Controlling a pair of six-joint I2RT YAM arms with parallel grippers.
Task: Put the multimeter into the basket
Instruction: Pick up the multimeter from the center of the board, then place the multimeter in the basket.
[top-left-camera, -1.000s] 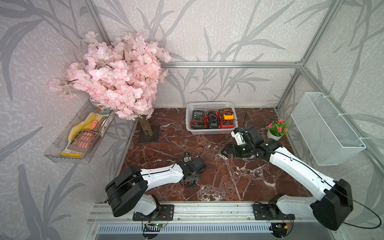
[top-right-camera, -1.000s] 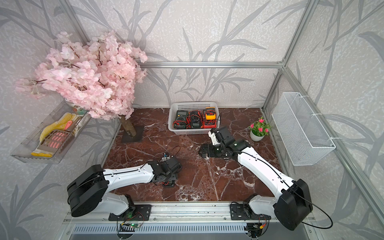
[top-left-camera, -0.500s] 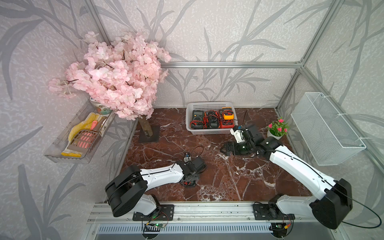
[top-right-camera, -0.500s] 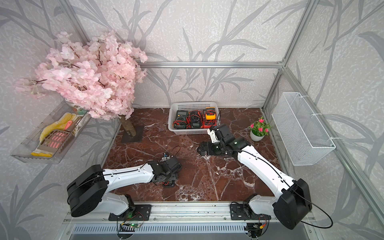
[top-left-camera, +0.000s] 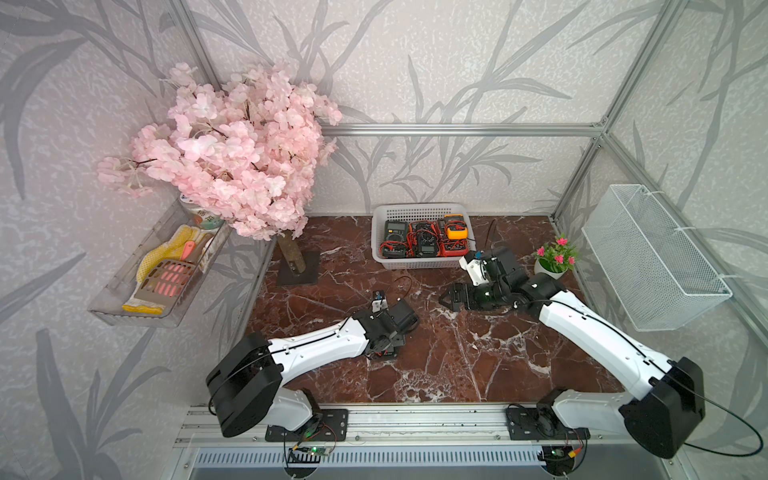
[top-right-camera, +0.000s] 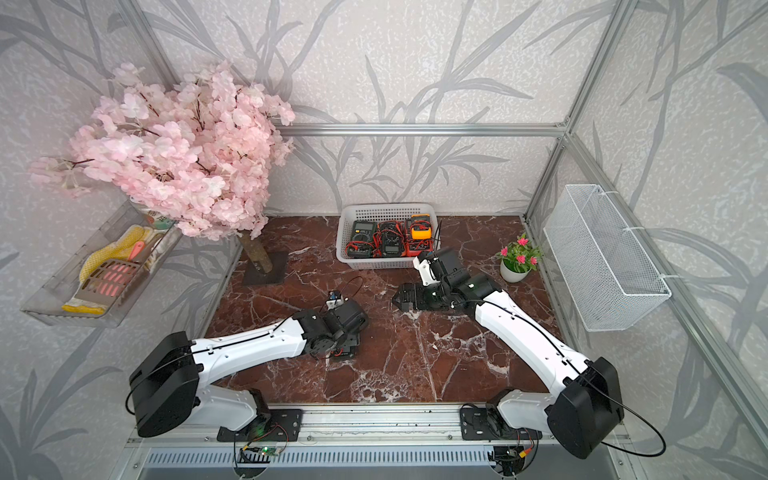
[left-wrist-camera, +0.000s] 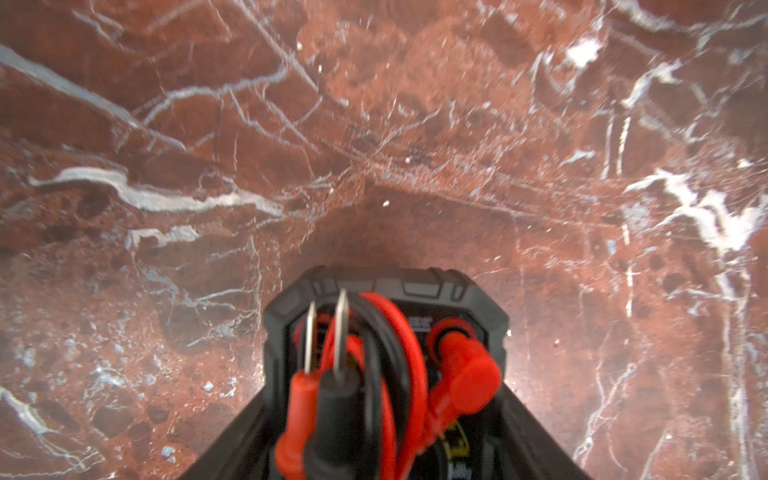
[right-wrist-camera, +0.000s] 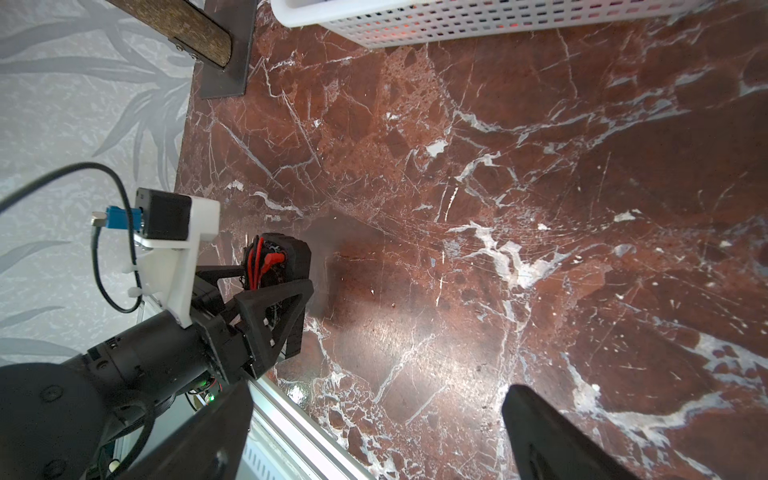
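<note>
Left claw pinching multimeter, long axis in line with it; basket well ahead at the desk's back edge, nearer the spread, empty right claw.

Grey leaf-patterned wallpaper lines the walls behind an aluminium frame. The worktop is red-brown marble, white-veined.

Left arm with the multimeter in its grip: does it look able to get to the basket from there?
Probably yes. The left gripper is shut on the multimeter, bare marble table lies between it and the basket, and the open right gripper sits off to the side.
</note>
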